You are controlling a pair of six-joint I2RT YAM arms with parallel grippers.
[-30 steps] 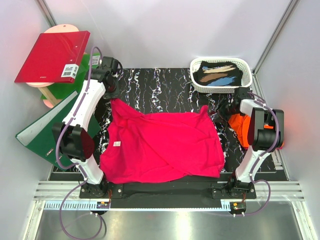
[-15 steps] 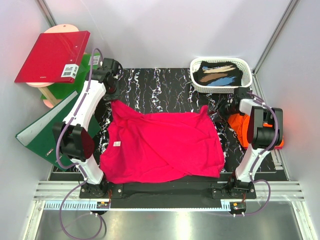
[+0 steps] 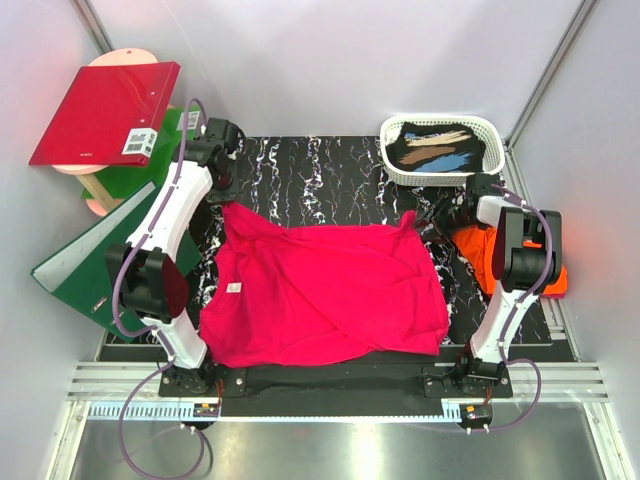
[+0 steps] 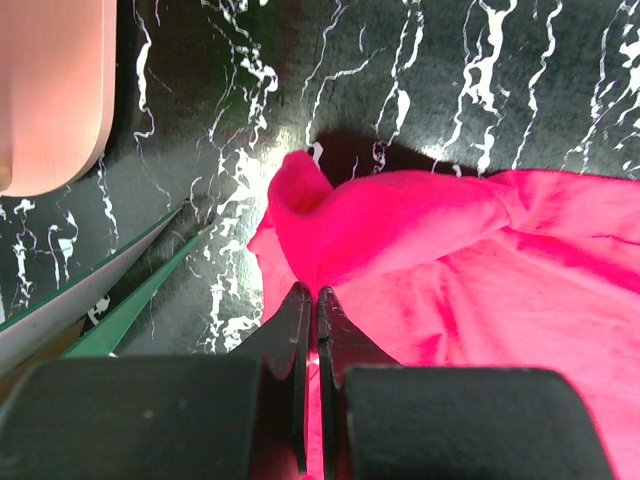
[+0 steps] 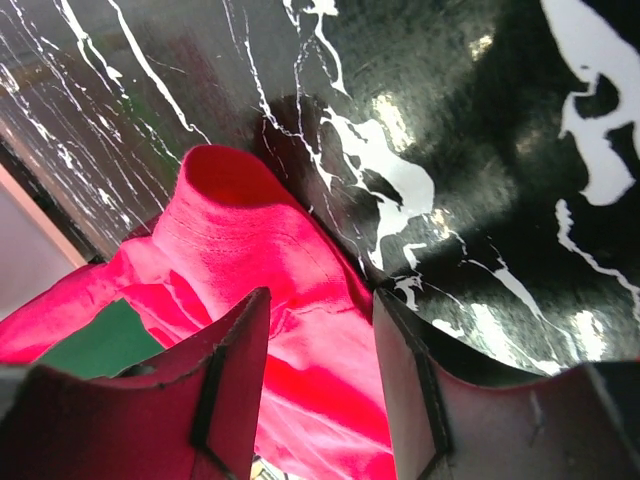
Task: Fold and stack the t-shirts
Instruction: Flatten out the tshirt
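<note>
As the pink shirt (image 3: 330, 290) lies spread but rumpled across the middle of the desk (image 3: 320, 165), we judge the step in hand to be taking both far corners for the first fold. The left tool (image 4: 310, 296) is fully closed, pinching the far-left corner, which stands up in a soft peak ahead of the jaws. The right tool (image 5: 318, 305) stands about half open, its jaws either side of the far-right corner, with cloth between them but not pinched. The orange shirt (image 3: 478, 250) sits bunched at the desk's right edge, beside the right arm and apart from the pink one.

To do this well, we would close the right tool only once a good depth of hem lies between the jaws, since a thin bite on such cloth is likely to slip. Both corners should then rise together and level, so the shirt hangs evenly and its near hem drags as little as possible.

The shirt is limp, matte and creased, with a long diagonal ridge across its near half. The desk is glossy black with white veining, and looks smooth enough for cloth to slide. The jaws are hard, dark and wedge-shaped.
</note>
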